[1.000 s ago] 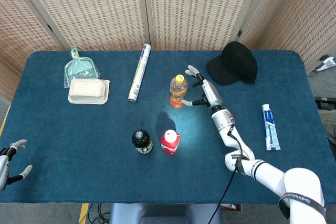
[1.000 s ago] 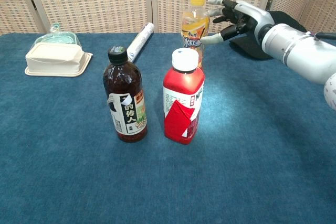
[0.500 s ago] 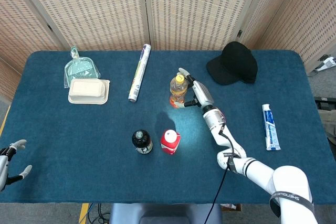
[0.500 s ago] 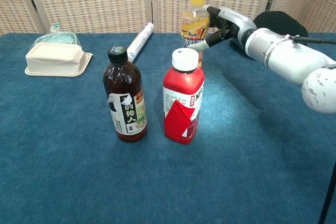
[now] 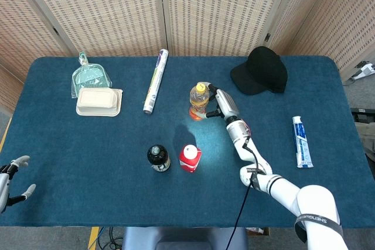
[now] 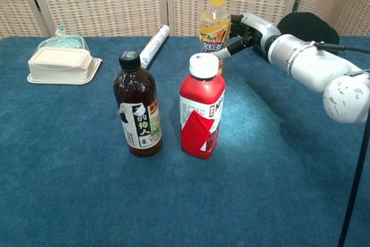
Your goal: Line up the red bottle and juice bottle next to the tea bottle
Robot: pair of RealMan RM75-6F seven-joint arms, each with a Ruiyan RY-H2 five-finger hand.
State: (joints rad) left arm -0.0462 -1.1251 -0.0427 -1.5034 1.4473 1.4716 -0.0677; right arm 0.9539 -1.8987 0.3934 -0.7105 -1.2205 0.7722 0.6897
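The dark tea bottle and the red bottle stand upright side by side near the table's front middle. Further back, the orange juice bottle with its yellow cap stands upright. My right hand wraps round the juice bottle from its right side, with the thumb low in front and the fingers behind near the neck. My left hand hangs off the table's front left edge, fingers apart, holding nothing.
A black cap lies behind my right arm. A toothpaste tube lies at the right. A rolled paper, a cream food box and a green scoop lie at the back left.
My right hand has moved left from beside the juice bottle and its fingers have closed round it. The bottles have not moved, and neither has my left hand.
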